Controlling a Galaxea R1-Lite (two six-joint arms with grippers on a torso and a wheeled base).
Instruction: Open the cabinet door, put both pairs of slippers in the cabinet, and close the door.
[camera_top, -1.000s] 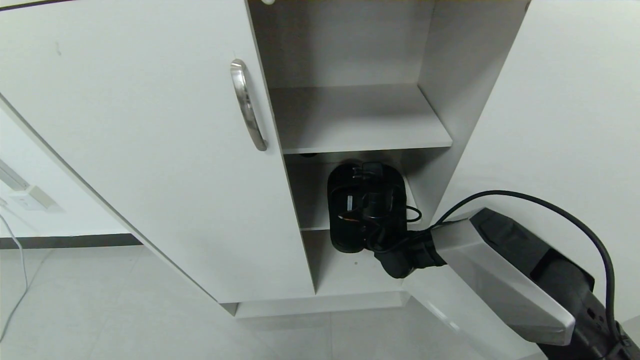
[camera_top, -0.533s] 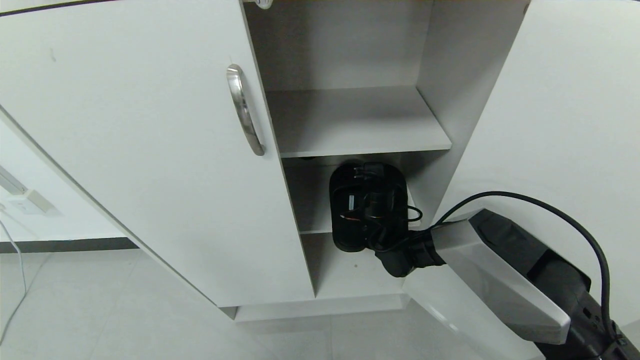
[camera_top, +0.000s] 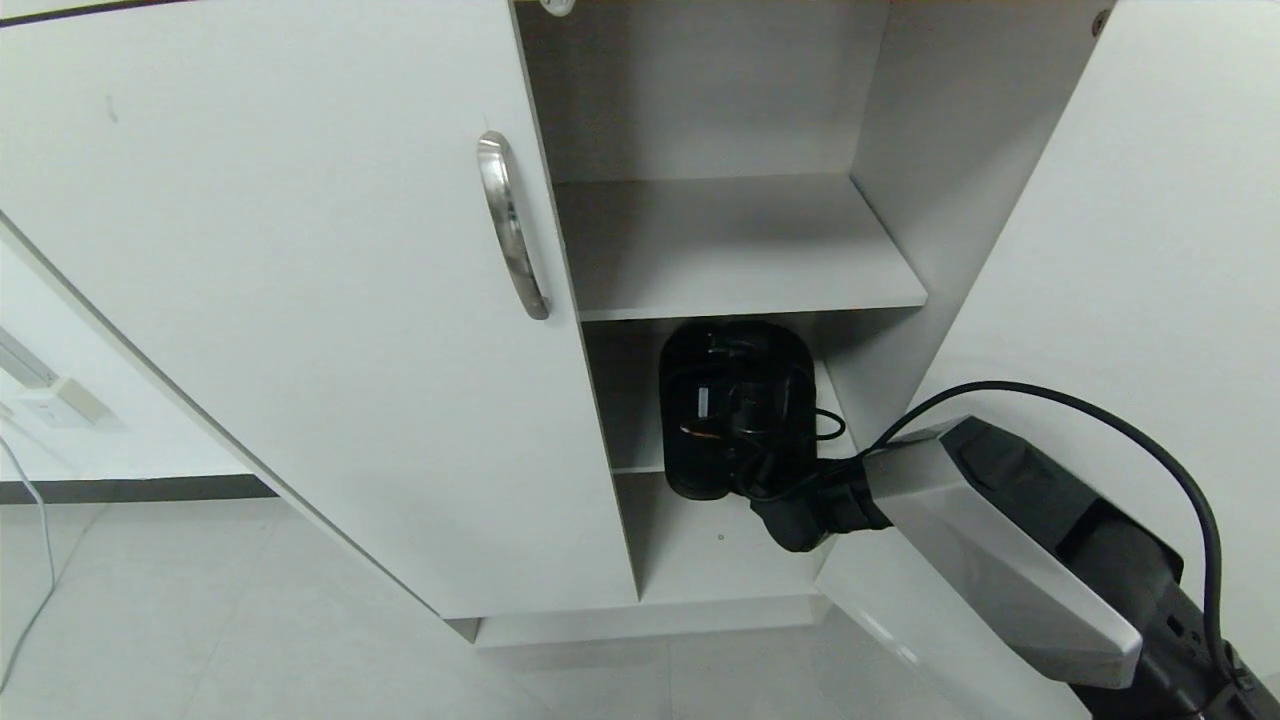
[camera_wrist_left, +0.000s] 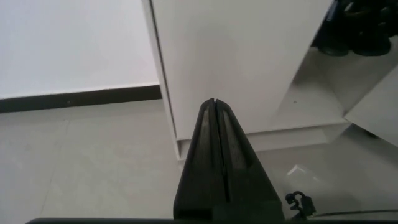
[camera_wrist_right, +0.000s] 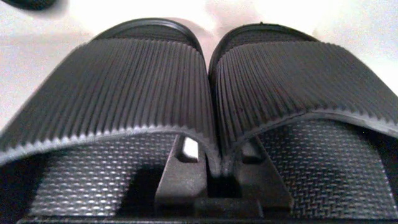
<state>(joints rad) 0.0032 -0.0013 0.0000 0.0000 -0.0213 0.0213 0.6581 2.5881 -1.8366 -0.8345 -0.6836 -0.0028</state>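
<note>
**Slippers inside cabinet, grip not yet released**

The right pincer (camera_wrist_right: 216, 165) is clenched on the pair of black slippers (camera_wrist_right: 143, 87), pinching their inner strap edges together. Over the last second the head camera shifted. Measured against the cabinet (camera_top: 950, 200), the pair has edged slightly deeper. Judgement: placement is nearly complete, release pending.

The slippers extend ahead of the pincer, toes away from it, over the front edge of the low shelf (camera_top: 635, 468). The upper shelf (camera_top: 740, 250) is above them. Contact with the low shelf cannot be confirmed.

The left pincer (camera_wrist_left: 214, 107), shut and empty, hangs over the floor (camera_wrist_left: 93, 162) outside the cabinet base.
</note>
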